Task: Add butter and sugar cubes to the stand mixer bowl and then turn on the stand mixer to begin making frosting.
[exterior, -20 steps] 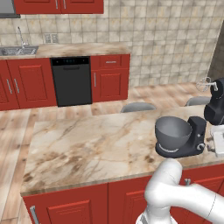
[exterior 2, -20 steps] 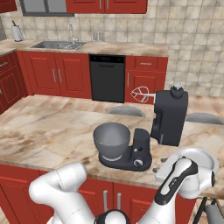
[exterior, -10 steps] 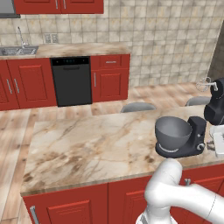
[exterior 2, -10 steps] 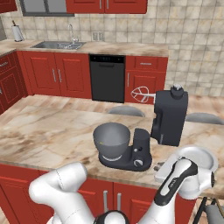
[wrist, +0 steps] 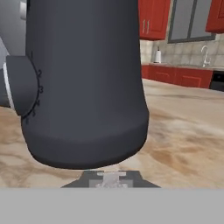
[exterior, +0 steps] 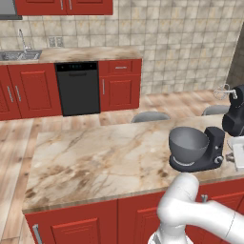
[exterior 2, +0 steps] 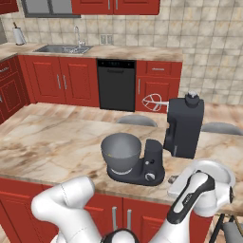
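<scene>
- Over the last second the gripper (wrist: 111, 178) went from wide open to fully closed; the base and the rest of the scene did not shift
- The fingertips sat pinched together low over the counter beside the white plate (exterior 2: 224, 172), at about 4 o'clock from the stand mixer (exterior 2: 182, 129); I could not tell whether anything was caught between them
- I read that as a pick attempt on an ingredient from the plate, with the first loading step not yet done; I could not make out the sugar cubes or the butter
- In the hand view the mixer's dark column stood close ahead, its dial at 9 o'clock
- The stand mixer bowl (exterior 2: 121, 151) sat on the mixer's base, at 9 o'clock from the column, clear of the upright head and looking empty
- The whisk (exterior 2: 153, 102) stuck out at 10 o'clock from the head
- All this stood on a marbled island counter (exterior 2: 57, 142), two grey stools (exterior 2: 135, 120) at its far edge
- Beyond: red cabinets (exterior 2: 66, 80), a black dishwasher (exterior 2: 116, 85), a sink (exterior 2: 64, 48) at 11 o'clock, a tiled wall
</scene>
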Tool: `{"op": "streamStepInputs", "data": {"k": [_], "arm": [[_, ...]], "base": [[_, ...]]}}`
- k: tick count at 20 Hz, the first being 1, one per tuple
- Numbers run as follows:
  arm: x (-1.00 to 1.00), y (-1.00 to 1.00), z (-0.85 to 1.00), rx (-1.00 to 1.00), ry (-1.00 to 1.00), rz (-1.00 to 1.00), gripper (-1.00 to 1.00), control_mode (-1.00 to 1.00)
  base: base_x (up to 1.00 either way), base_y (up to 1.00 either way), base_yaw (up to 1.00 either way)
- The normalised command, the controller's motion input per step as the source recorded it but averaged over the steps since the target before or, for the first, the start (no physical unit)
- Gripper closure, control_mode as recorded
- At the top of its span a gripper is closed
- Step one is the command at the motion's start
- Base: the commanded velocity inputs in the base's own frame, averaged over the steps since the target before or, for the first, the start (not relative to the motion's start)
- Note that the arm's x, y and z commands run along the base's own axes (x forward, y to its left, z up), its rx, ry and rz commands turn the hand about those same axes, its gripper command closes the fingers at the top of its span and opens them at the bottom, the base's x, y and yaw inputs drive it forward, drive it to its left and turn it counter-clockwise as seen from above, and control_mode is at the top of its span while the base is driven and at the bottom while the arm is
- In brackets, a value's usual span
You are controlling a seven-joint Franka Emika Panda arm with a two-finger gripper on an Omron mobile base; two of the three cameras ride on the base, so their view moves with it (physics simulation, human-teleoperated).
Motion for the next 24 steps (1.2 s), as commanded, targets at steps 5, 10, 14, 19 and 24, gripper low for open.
{"op": "streamStepInputs", "data": {"k": [5,10,14,19,24], "arm": [[-0.26,0.15,0.39,-0.04,-0.07,-0.01,1.00,-1.00],[-0.35,0.25,0.46,-0.07,-0.09,-0.01,1.00,-1.00],[-0.55,0.33,0.42,-0.04,-0.07,-0.02,1.00,-1.00],[-0.68,0.32,0.28,0.00,-0.01,-0.05,1.00,-1.00],[-0.74,0.32,0.29,0.00,-0.01,-0.07,1.00,-1.00]], "base": [[0.00,0.00,0.00],[0.00,0.00,0.00],[0.00,0.00,0.00],[0.00,0.00,0.00],[0.00,0.00,0.00]]}}
